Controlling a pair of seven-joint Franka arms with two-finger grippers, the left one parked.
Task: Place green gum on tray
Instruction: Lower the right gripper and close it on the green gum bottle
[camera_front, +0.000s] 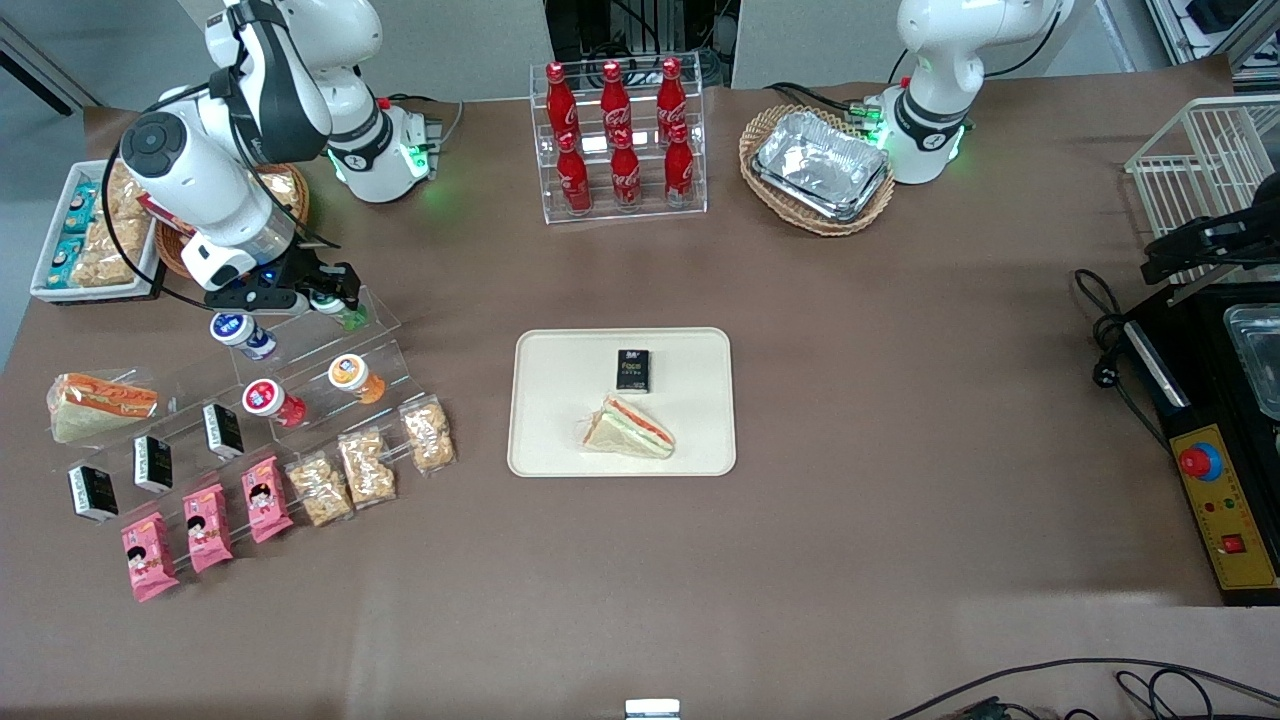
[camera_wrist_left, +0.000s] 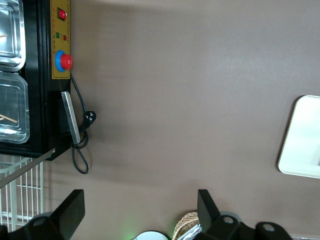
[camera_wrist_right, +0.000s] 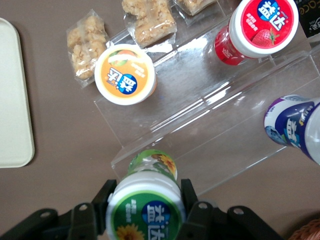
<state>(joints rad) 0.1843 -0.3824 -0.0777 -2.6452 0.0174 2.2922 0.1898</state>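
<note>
Pink snack packs (camera_front: 205, 530) lie nearest, the cream tray (camera_front: 560, 400) sits mid-table, and the gripper (camera_wrist_right: 146, 210) is closing around the green gum (camera_wrist_right: 145, 202) at the acrylic stand's (camera_wrist_right: 215, 125) top step; light, rigid, likely slick plastic, best held mid-body.

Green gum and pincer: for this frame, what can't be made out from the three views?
- Green gum: right wrist view cuts off part of its lid at the edge; in the front view the pincer hides part of it.
- Pincer fingers: they flank the gum, but actual contact is hidden by the lid.
- Gum lifted or resting on the clear shelf: unclear in either view.
- Tray: left wrist view shows only a corner.
</note>
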